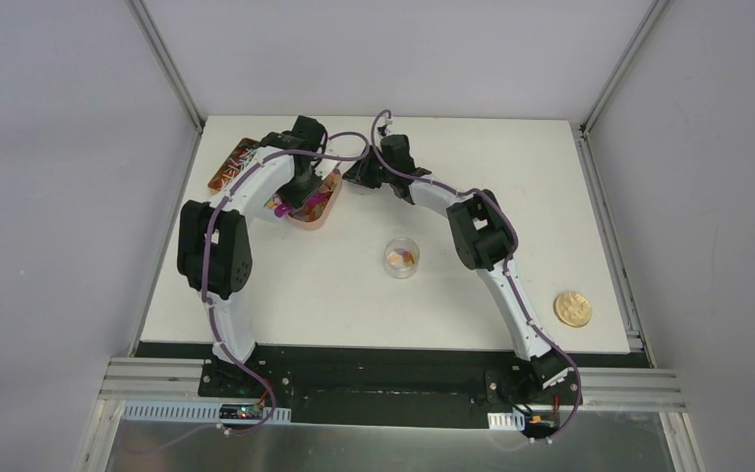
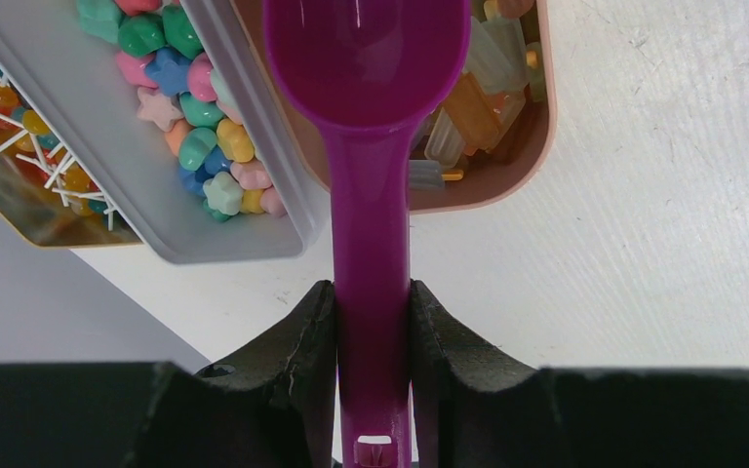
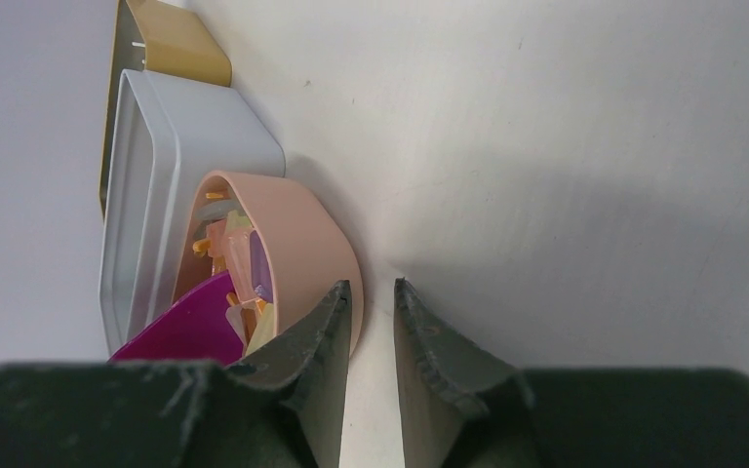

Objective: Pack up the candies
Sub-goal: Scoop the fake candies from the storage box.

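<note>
My left gripper [image 2: 373, 288] is shut on the handle of the magenta scoop [image 2: 366, 58]. The scoop's bowl hangs over the pink tray [image 2: 532, 166] of orange-amber candies [image 2: 473, 107], and no candy shows in the part of the bowl I see. Pink, green, blue and yellow candies [image 2: 195, 146] fill the grey tray [image 2: 254, 244] beside it. My right gripper [image 3: 371, 285] is narrowly open and empty, its left finger against the pink tray's outer wall [image 3: 302, 244]. In the top view the left gripper [image 1: 295, 197] and right gripper [image 1: 354, 180] flank this tray [image 1: 322, 211].
A small clear jar [image 1: 401, 258] with a few candies stands open at mid-table. Its gold lid [image 1: 572, 309] lies near the right front edge. A gold tray [image 2: 19, 195] of stick sweets sits at the far left, close to the table edge and the wall.
</note>
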Robot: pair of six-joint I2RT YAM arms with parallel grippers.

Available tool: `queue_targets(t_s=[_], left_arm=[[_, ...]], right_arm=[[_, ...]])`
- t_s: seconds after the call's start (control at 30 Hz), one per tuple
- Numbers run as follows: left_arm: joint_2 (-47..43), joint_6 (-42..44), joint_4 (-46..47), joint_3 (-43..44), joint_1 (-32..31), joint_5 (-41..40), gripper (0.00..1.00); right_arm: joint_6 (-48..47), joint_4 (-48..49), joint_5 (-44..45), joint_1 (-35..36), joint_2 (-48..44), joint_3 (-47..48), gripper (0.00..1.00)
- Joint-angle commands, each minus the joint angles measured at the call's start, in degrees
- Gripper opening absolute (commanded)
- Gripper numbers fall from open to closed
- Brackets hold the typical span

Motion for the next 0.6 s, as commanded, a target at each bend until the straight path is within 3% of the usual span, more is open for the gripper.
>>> queue_targets(t_s=[0.0,0.33,0.57], left_arm=[[-2.0,3.7,7.3,-1.7,0.1,3.0,0.0],[-2.2,7.7,8.1,-1.4,0.1,2.4,0.0],[0.7,-2.8,3.8,5.7,0.3,5.6,0.0]], right_arm=[[-0.3,2.4,-3.0,1.7,-0.3,1.3,0.25],[-0.5,2.3,-3.1,1.7,-0.2,1.3,0.25],[-0.3,2.3,-2.9,1.7,0.1,1.4,0.25]])
